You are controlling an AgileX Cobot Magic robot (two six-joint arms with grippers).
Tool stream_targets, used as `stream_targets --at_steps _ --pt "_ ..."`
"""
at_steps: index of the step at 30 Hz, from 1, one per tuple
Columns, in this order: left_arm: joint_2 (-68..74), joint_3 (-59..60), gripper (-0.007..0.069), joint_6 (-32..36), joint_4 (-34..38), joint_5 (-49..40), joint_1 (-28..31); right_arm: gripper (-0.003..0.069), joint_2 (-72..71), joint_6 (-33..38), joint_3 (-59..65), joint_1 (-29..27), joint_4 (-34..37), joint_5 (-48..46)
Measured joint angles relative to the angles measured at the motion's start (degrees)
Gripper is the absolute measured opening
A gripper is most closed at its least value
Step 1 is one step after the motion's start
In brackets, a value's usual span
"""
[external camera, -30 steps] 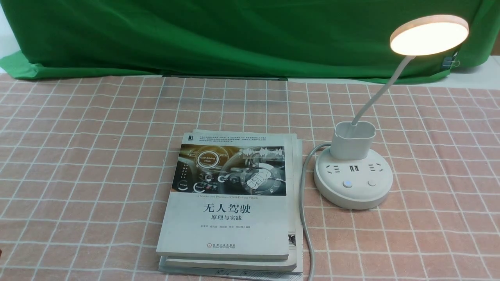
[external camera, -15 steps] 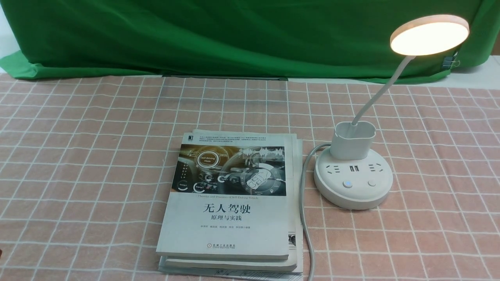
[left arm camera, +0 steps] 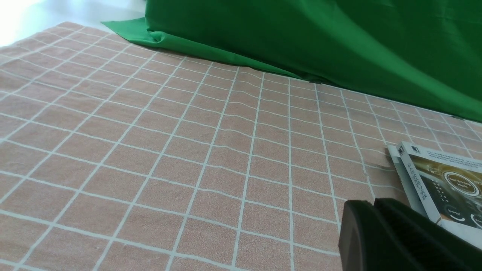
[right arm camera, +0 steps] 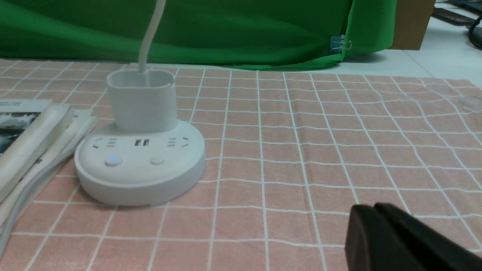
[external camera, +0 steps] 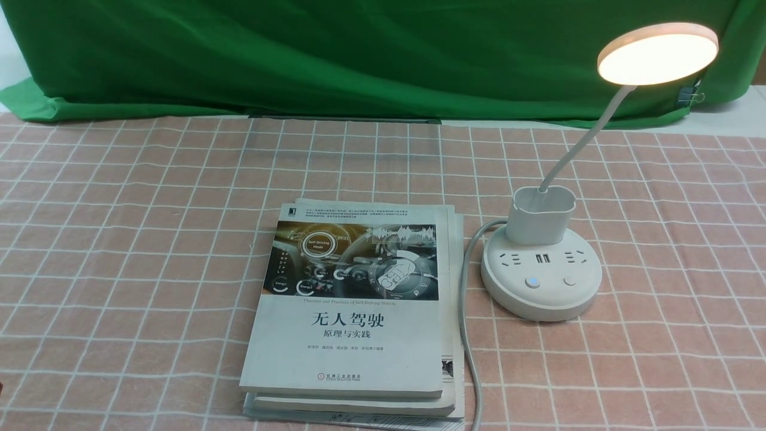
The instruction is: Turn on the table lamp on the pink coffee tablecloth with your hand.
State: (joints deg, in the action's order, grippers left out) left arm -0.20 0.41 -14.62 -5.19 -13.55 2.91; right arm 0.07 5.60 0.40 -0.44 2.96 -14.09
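Both end effectors sit low and back from the work; the right end effector (right arm camera: 380, 226) shows in its wrist view only as a dark tapered tip with its two halves pressed together, so it reads as closed and holding nothing; the left end effector (left arm camera: 376, 222) looks the same in its own view, closed and empty; neither appears in the front view at all.

Near the right end effector, but well apart from it, stands the table lamp (external camera: 541, 281); its round base rests on the pink coffee tablecloth (external camera: 119, 239) right of centre, with the oval cup holder on the far part of the base and the thin neck rising to the far right; the disc head (external camera: 657, 54) glows warm white, and the left button (external camera: 531, 282) on the base shows a small blue light, while the right button (external camera: 569, 280) is dark.

Across the last second nothing on the table has shifted; the head was lit a second ago and is lit alike now, and no arm has come into the front view; my reading is that the lamp is on and the task is done, with the arms clear.

Just left of the base lies the lamp's grey cable (external camera: 467, 335), running toward the near edge of the surface; beside it a stack of books (external camera: 353, 311) lies flat; behind everything hangs the green backdrop cloth (external camera: 359, 54).
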Motion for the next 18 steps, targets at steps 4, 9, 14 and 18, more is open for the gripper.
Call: stream_targets --at_steps 4,9,14,18 --pt "0.0 0.0 0.0019 0.0 0.0 0.0 0.0 0.0047 0.0 0.0 0.0 0.0 0.0 0.0" --pt "0.0 0.0 0.0019 0.0 0.0 0.0 0.0 0.0052 0.0 -0.1 0.0 0.0 0.0 0.0" --pt "0.0 0.0 0.0019 0.0 0.0 0.0 0.0 0.007 0.0 -0.1 0.0 0.0 0.0 0.0" --pt "0.0 0.0 0.0019 0.0 0.0 0.0 0.0 0.0087 0.0 -0.1 0.0 0.0 0.0 0.0"
